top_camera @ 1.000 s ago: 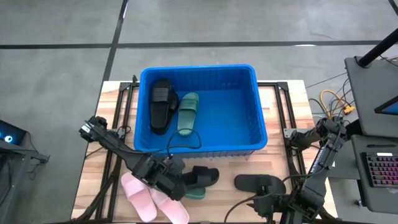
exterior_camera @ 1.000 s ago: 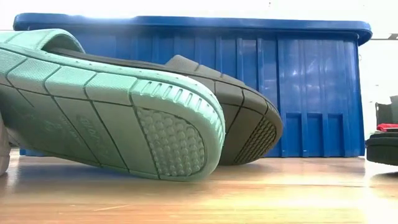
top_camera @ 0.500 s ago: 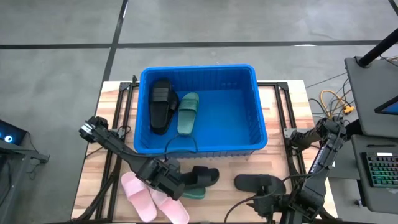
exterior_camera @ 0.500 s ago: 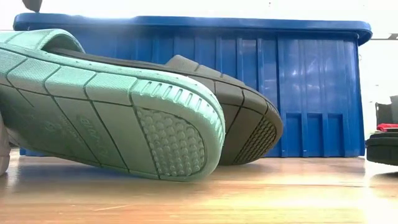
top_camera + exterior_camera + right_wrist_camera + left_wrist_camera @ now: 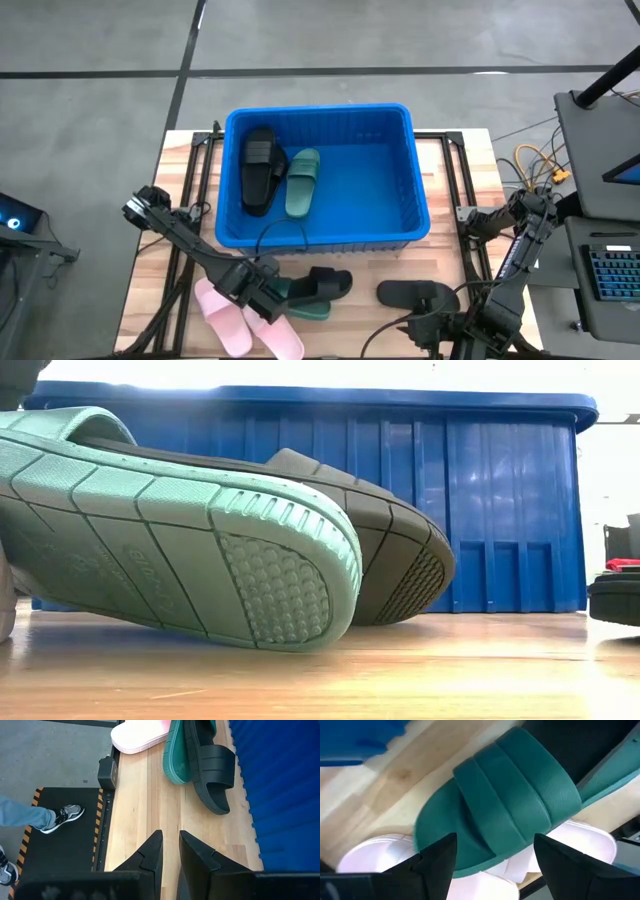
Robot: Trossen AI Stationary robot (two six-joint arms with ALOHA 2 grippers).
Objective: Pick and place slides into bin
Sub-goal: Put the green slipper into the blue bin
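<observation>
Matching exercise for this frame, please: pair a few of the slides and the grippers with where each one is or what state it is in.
1. pink slides
2. black slide
3. left gripper
4. right gripper

a. open above the green slide
b. inside the bin
c. near table edge, left side
d. nearly closed, empty

Pairs: 1-c, 2-b, 3-a, 4-d

1. I see two slides [image 5: 272, 171] lying side by side in the bin's [image 5: 415, 190] left part.
2. Before the bin, four more slides [image 5: 300, 295] cluster on the table [image 5: 445, 170]; another slide [image 5: 418, 294] lies to their right.
</observation>
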